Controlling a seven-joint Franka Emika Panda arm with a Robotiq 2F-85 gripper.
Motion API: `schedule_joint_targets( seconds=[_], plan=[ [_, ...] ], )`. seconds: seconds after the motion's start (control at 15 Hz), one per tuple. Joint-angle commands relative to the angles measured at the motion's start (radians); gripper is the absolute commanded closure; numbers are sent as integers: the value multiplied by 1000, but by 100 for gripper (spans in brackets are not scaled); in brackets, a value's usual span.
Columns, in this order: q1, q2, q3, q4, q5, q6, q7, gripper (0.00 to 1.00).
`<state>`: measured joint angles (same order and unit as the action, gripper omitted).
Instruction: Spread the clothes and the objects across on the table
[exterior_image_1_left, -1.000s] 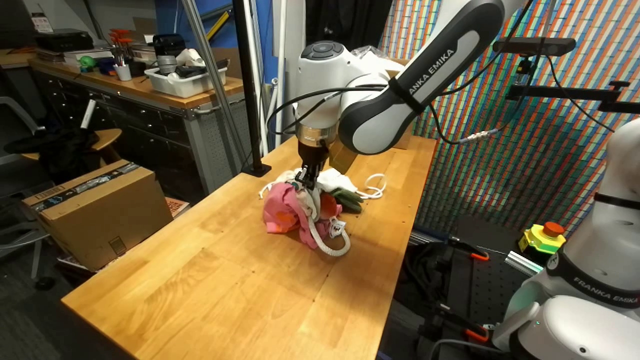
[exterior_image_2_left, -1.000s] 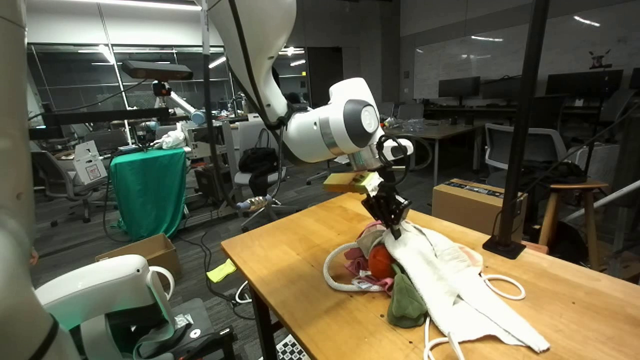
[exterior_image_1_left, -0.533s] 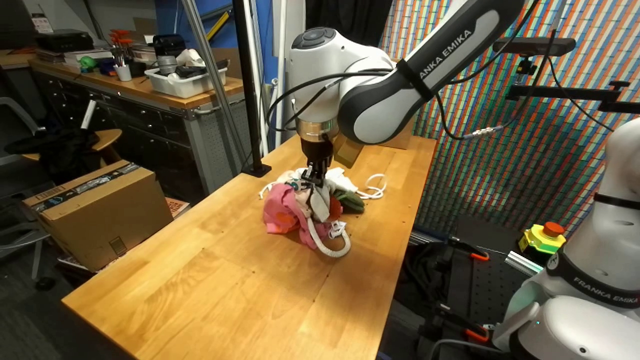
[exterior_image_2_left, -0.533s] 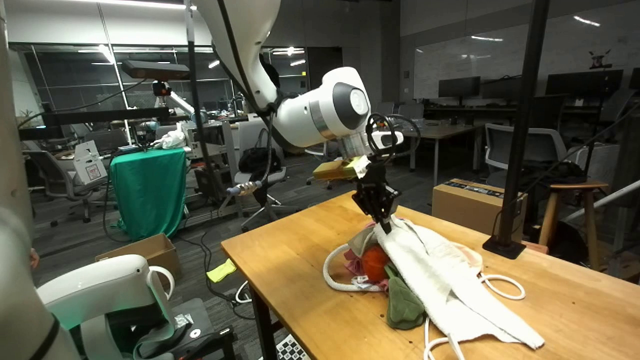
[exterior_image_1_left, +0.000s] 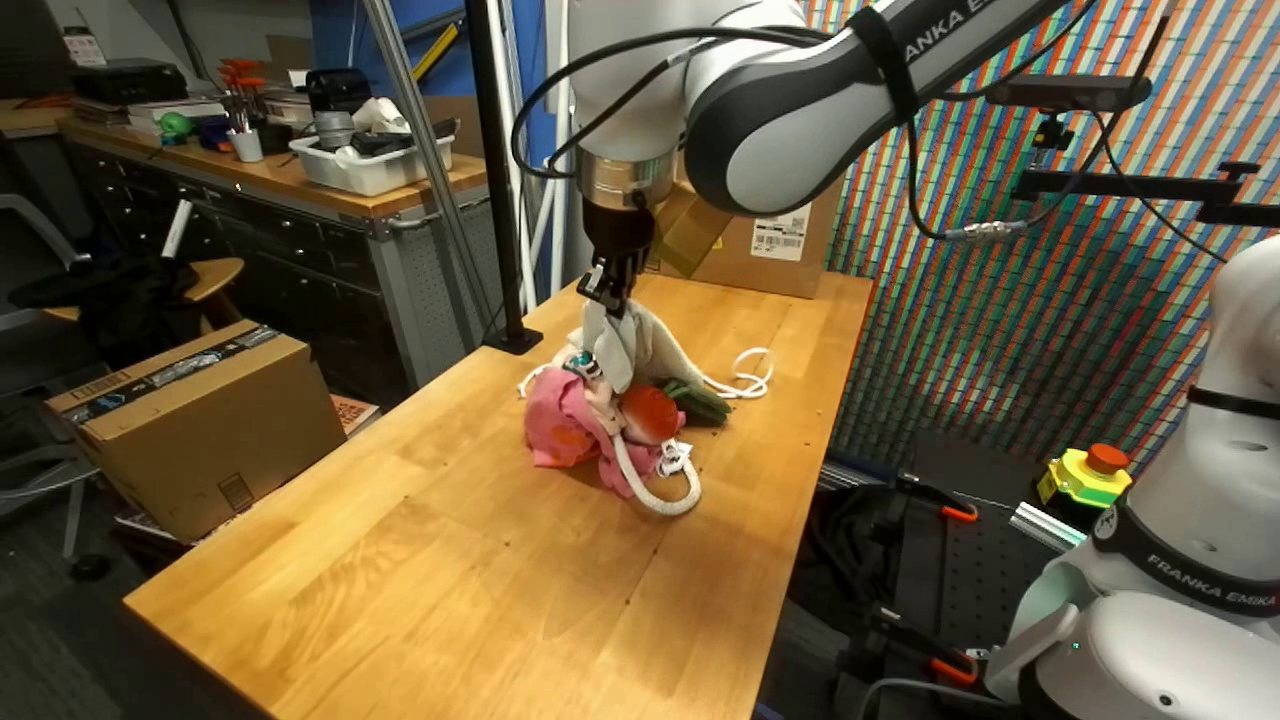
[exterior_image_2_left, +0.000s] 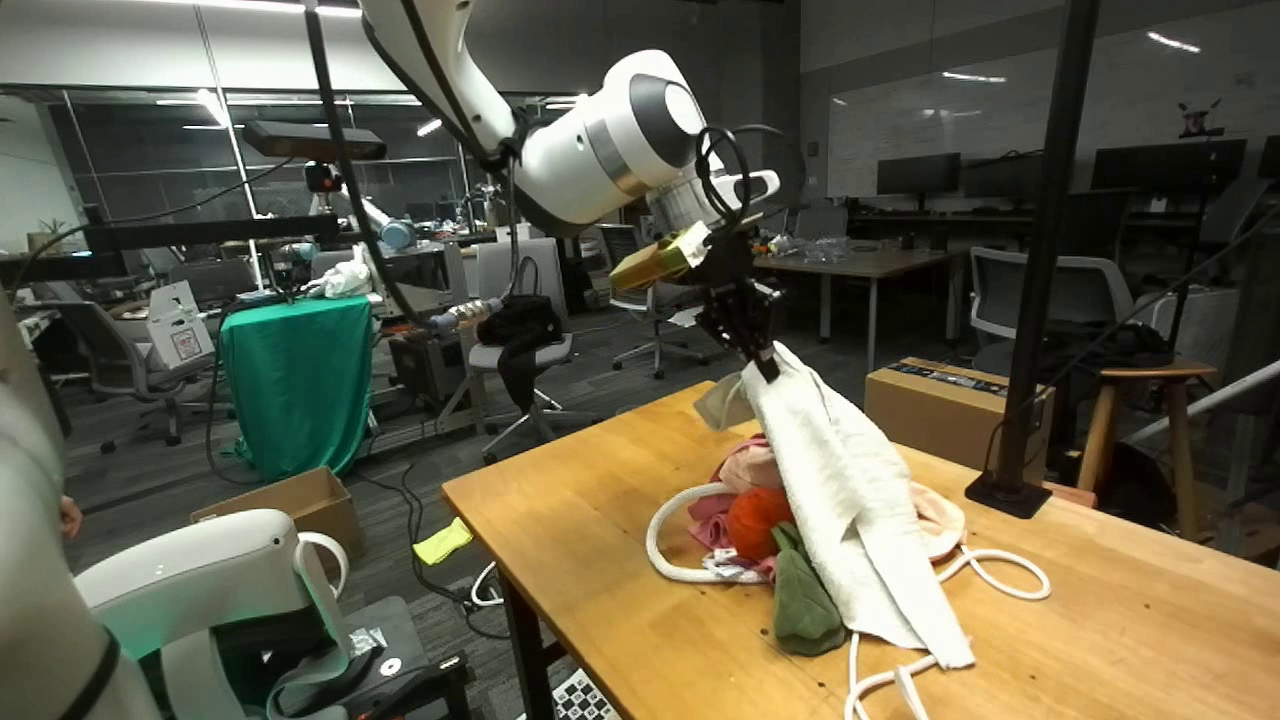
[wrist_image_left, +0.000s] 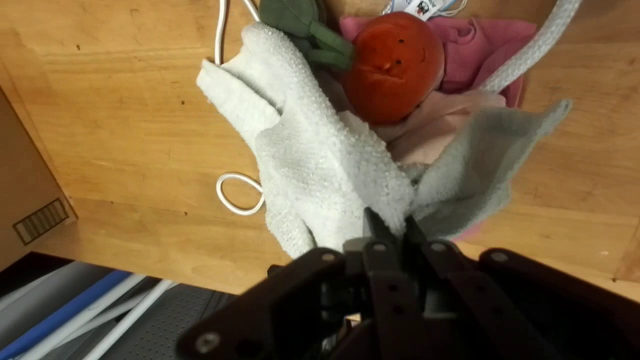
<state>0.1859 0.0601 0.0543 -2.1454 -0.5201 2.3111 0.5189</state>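
My gripper is shut on a white towel in both exterior views and in the wrist view. The towel hangs from the fingers, its top raised above the pile and its lower end on the table; it also shows in the wrist view. Below lies a red round plush with a small face, also seen in an exterior view. Green plush leaves lie beside it. A pink cloth lies bunched at the pile's side. Part of the pile is hidden by the towel.
A thick white rope loops out from the pile on the wooden table. Thin white cords lie at the other side. A black pole stands at the table edge. A cardboard box stands at the table's far end.
My gripper has risen with the towel in it, lifting its top clear of the pile. The towel's lower end has been drawn in toward the pile, and the red plush is more exposed.
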Motion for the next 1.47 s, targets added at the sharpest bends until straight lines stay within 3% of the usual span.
schedule_joint_targets(
  seconds=[0.0,0.73,1.4],
  plan=[
    [3,-64,38,29,-52,-64,75,95],
    [-3,-225,170,141,-14,-328,63,95],
    [21,-212,277,280,-13,-515,33,95]
  ],
)
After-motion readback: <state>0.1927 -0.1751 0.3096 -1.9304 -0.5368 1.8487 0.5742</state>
